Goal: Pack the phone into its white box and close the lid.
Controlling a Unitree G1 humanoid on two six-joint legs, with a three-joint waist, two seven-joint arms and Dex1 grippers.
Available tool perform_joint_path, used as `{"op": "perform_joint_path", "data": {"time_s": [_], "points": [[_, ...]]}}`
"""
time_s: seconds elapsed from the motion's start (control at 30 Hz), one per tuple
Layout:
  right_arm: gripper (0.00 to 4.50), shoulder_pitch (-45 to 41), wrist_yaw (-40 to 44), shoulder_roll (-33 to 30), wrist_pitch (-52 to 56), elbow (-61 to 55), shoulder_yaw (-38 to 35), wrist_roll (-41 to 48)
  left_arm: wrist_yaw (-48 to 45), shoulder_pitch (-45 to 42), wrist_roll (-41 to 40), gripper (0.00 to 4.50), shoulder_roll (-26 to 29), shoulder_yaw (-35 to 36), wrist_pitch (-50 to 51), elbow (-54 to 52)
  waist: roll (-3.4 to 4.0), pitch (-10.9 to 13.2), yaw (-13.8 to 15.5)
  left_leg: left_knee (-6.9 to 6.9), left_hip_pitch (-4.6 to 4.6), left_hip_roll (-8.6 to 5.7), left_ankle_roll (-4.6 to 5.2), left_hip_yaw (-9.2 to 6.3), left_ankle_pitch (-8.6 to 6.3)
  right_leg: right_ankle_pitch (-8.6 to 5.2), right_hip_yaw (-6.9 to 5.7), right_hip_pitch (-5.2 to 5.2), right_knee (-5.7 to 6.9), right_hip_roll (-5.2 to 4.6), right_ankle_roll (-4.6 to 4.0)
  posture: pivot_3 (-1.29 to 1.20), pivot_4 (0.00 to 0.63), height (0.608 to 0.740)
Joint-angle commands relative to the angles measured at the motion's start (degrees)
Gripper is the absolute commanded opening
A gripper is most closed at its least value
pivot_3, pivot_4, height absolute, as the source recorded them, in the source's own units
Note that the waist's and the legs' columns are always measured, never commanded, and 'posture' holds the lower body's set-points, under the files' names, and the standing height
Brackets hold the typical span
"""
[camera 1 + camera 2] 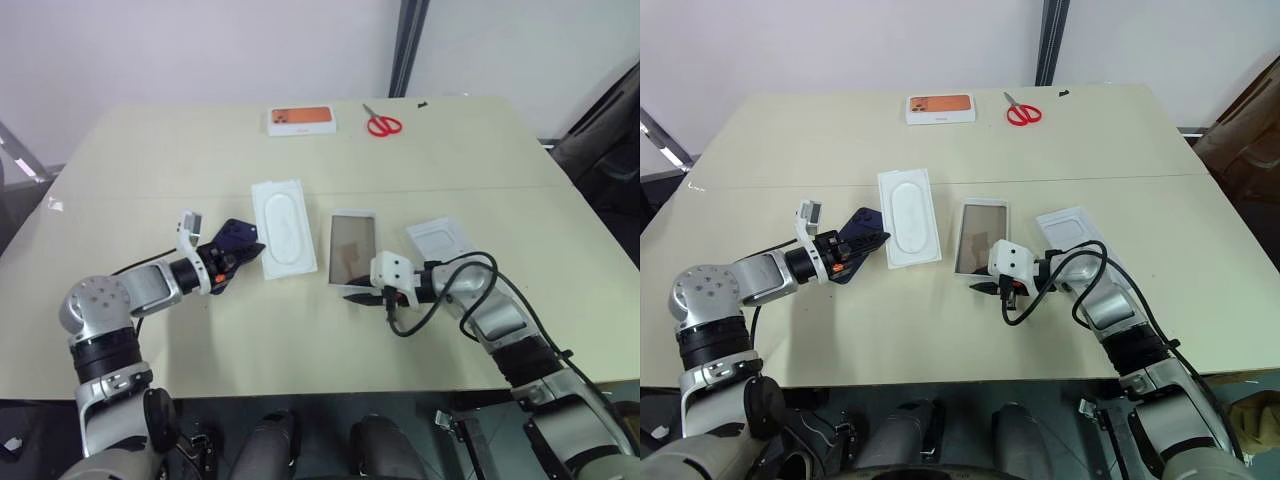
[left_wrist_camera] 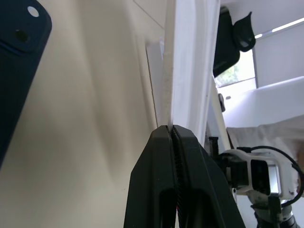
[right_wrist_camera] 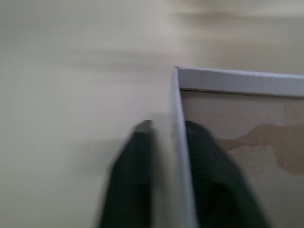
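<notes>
Navy-blue and glossy, the phone (image 1: 235, 243) lies flat under your left gripper (image 1: 222, 262), on the beige table (image 1: 150, 170) just left of the white insert (image 1: 283, 229) with the oval recess. From your left wrist camera, the two black fingers (image 2: 159, 190) are pressed fully together, with a thin white edge starting right at their tips and the phone's camera corner (image 2: 21, 28) off to one side. The phone is not pinched by that gripper.

Your right gripper (image 1: 368, 297) is at the near end of the white box (image 1: 352, 247), which lies flat between the insert and the lid (image 1: 442, 240). In your right wrist view, one dark finger (image 3: 130, 175) sits outside the box's white wall and the other over the brownish-tan floor, so the closing fingers straddle that wall but do not yet pinch it. The box's floor is bare.

The lid rests open side up, just right of the box, partly under your right forearm. Far across the table you see an orange-topped white box (image 1: 301, 120) and red scissors (image 1: 382, 123), well apart from everything else.
</notes>
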Motion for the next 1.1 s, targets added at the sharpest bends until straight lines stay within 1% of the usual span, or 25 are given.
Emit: {"op": "perform_joint_path", "data": {"time_s": [0.03,0.17,0.3,0.43,0.5,0.6,0.63,0.67,0.7,0.73,0.8,0.9,0.97,1.1], "points": [[0.03,-0.4,0.7,0.7,0.0,-2.9,0.7,0.0,1.2,-1.2,-3.3,0.0,-0.6,2.4,1.1,-1.8,0.0,0.0,0.0,0.0,0.0,0.0,0.0,0.0,0.0,0.0,0.0,0.0,0.0,0.0,0.0,0.0,0.15,0.734],[0.03,0.7,-0.4,3.2,3.2,-8.9,1.7,0.6,4.1,-3.8,-6.2,0.0,-2.6,4.8,2.6,-0.8,-0.04,0.0,0.0,0.0,-0.02,0.01,0.0,-0.01,0.0,0.0,-0.01,-0.02,0.0,0.01,0.0,0.0,0.15,0.734],[0.03,2.2,-2.8,5.8,7.1,-13.7,3.0,0.2,6.1,-4.4,-8.2,0.0,-4.3,5.3,4.0,-0.7,-0.04,0.0,0.0,0.01,-0.05,0.0,-0.02,-0.01,0.01,0.0,0.0,-0.06,0.02,0.01,0.01,0.0,0.15,0.734],[0.03,3.6,-5.6,7.1,8.7,-15.7,3.6,-0.6,6.8,-2.9,-8.6,0.0,-5.4,3.1,5.3,-2.6,-0.04,0.0,0.1,0.02,-0.05,0.0,-0.03,-0.02,0.02,0.0,-0.01,-0.09,0.02,0.01,0.0,0.0,0.15,0.734],[0.03,3.9,-5.5,6.8,9.8,-16.2,3.5,-0.1,6.8,-2.4,-8.7,0.0,-5.5,2.7,5.4,-2.8,-0.04,0.0,0.1,0.01,-0.06,0.0,-0.04,-0.01,0.02,0.0,0.0,-0.09,0.03,0.01,0.0,0.0,0.15,0.734],[0.9,4.2,-4.8,5.9,9.9,-16.6,3.4,0.2,6.5,-1.9,-8.4,0.0,-4.7,1.9,5.4,-2.7,-0.04,0.0,0.1,0.0,-0.06,0.0,-0.05,-0.02,0.02,0.0,0.0,-0.09,0.03,0.02,0.0,0.0,0.15,0.734],[1.33,4.4,-4.9,5.6,9.8,-16.8,3.3,0.1,6.3,-1.8,-8.4,0.0,-4.5,1.7,5.3,-2.7,-0.04,0.0,0.1,0.0,-0.06,0.0,-0.05,-0.01,0.02,0.0,0.0,-0.09,0.03,0.02,0.0,0.0,0.15,0.734],[1.61,4.5,-5.0,5.4,9.8,-17.0,3.2,0.0,6.3,-1.7,-8.4,0.0,-4.4,1.6,5.3,-2.7,-0.04,0.0,0.1,0.0,-0.06,0.0,-0.05,-0.01,0.02,0.0,0.0,-0.09,0.03,0.02,0.0,0.0,0.15,0.734],[2.24,4.7,-5.4,5.0,9.2,-17.3,2.9,-0.2,6.0,-1.5,-8.2,0.0,-4.0,1.2,5.3,-2.8,-0.04,0.0,0.1,0.0,-0.07,0.0,-0.05,-0.01,0.02,0.0,0.0,-0.09,0.03,0.02,0.0,0.0,0.15,0.734],[2.64,4.9,-5.6,4.6,8.8,-17.6,2.6,-0.4,5.6,-1.3,-8.2,0.0,-3.6,0.8,5.3,-2.9,-0.04,0.0,0.1,0.01,-0.07,0.0,-0.05,-0.02,0.02,0.0,0.0,-0.09,0.03,0.02,0.0,0.0,0.15,0.734],[3.61,5.6,-5.0,3.0,8.9,-19.0,1.9,0.0,4.5,-0.7,-7.7,0.0,-2.4,-0.6,5.3,-3.2,-0.04,0.0,0.1,0.0,-0.07,0.0,-0.05,-0.01,0.02,0.0,0.0,-0.09,0.03,0.02,0.0,0.0,0.15,0.734],[3.61,7.0,-4.0,-0.2,10.2,-21.2,-0.4,1.8,2.9,0.0,-7.2,0.0,-0.9,-2.7,4.8,-3.5,-0.04,0.0,0.2,0.0,-0.08,-0.01,-0.05,-0.01,0.02,0.0,0.01,-0.08,0.02,0.01,0.0,0.0,0.15,0.734],[3.61,7.8,-3.8,-2.7,10.8,-21.9,-3.4,3.3,1.8,0.1,-7.0,0.0,-0.1,-3.8,4.4,-3.0,-0.04,0.0,0.2,0.0,-0.08,-0.01,-0.04,-0.02,0.02,0.0,0.01,-0.07,0.01,0.01,0.0,0.0,0.15,0.734],[3.61,8.8,-3.8,-5.1,12.2,-21.3,-8.9,7.2,-2.0,0.1,-4.8,0.0,1.8,-8.8,2.1,-2.3,-0.05,0.0,0.2,-0.02,-0.09,-0.01,-0.04,-0.02,0.02,0.0,0.01,-0.07,0.01,0.0,0.0,0.0,0.15,0.734]]}}
